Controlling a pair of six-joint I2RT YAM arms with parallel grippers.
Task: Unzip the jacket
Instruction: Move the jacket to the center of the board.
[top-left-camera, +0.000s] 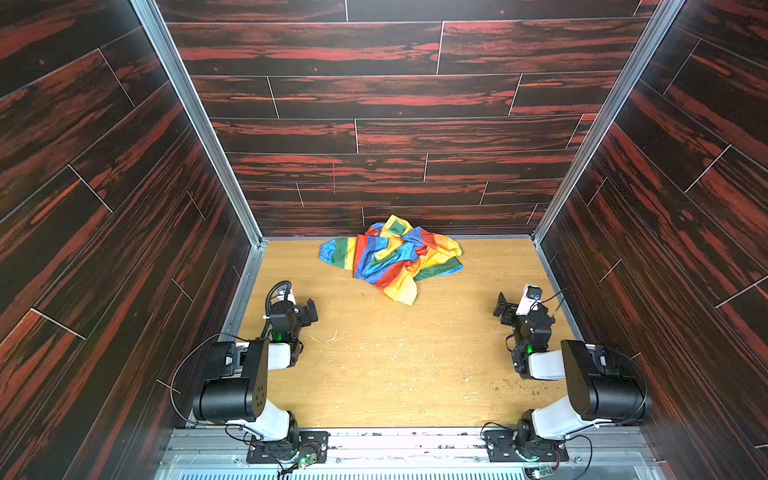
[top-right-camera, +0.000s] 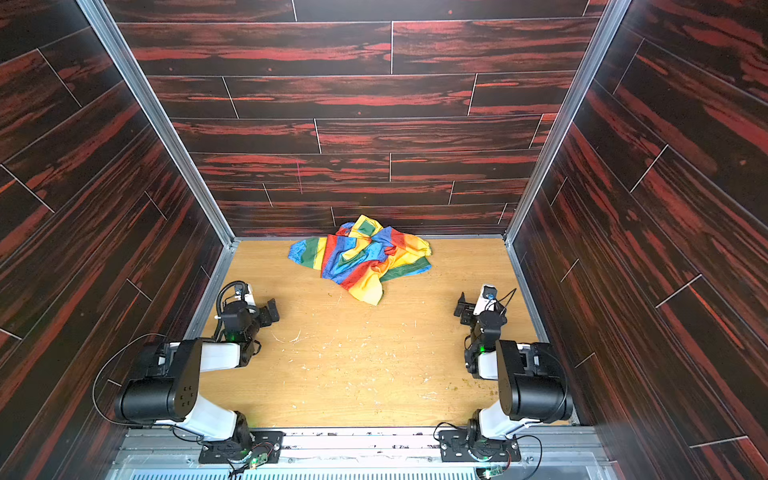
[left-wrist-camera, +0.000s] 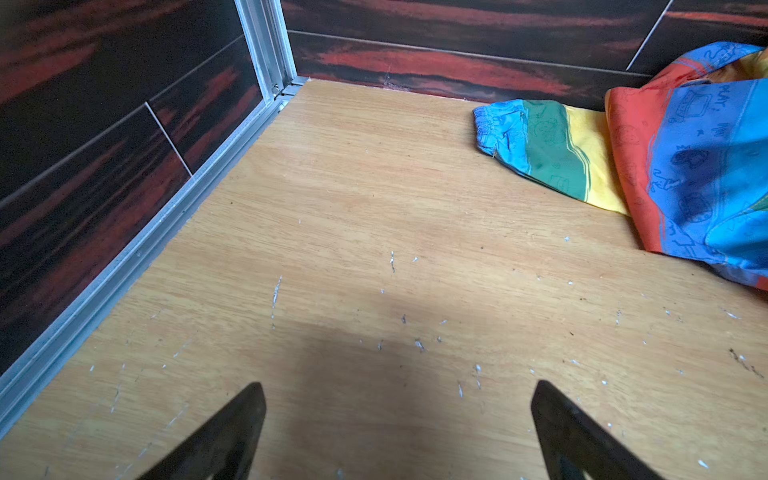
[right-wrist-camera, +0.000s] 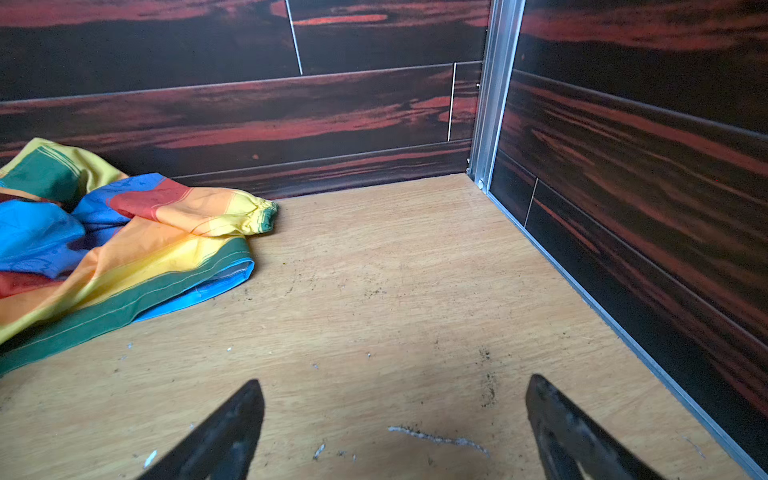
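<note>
You see the jacket (top-left-camera: 390, 257), printed "PLAY", crumpled far on the worktop (top-left-camera: 395, 374); left end effector (left-wrist-camera: 399, 386) and right end effector (right-wrist-camera: 395, 380) gape empty.

1. Both top views look steeply down from high above the near edge, over the whole worktop (top-left-camera: 395, 374).
2. Left wrist view: low, near the worktop, facing the far left corner (left-wrist-camera: 291, 83).
3. Right wrist view: equally low, facing the far right corner (right-wrist-camera: 478, 178).
4. All views share parts of the jacket (top-left-camera: 390, 257).
</note>
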